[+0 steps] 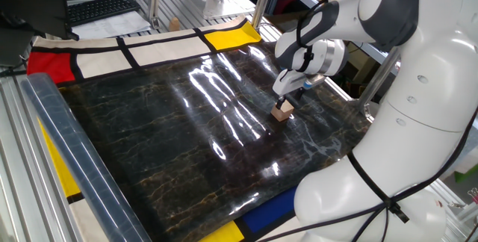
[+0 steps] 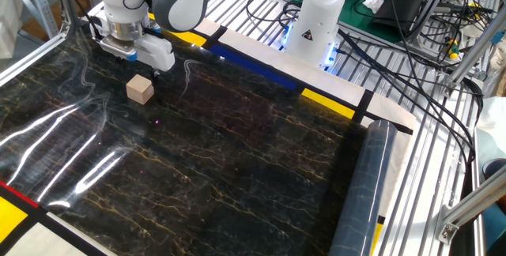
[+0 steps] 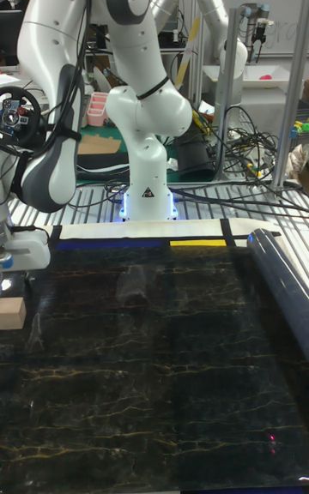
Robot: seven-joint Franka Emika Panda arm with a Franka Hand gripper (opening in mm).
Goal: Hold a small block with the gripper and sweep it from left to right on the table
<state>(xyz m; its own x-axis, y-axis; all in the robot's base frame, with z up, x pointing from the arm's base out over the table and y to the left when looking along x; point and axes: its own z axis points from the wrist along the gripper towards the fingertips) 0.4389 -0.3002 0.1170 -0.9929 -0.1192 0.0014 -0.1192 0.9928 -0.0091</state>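
Tan wooden cube (image 2: 140, 90) sits free on black marble worktop (image 2: 237, 161), at about 5 o'clock from hand (image 2: 118, 50) in that view. Hand hovers just above it; fingers spread fully open. Grasp not made; sweep entirely ahead.

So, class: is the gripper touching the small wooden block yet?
Apart. In the other fixed view, a strip of dark table shows between the gripper and the small wooden block, which sits alone on the surface.
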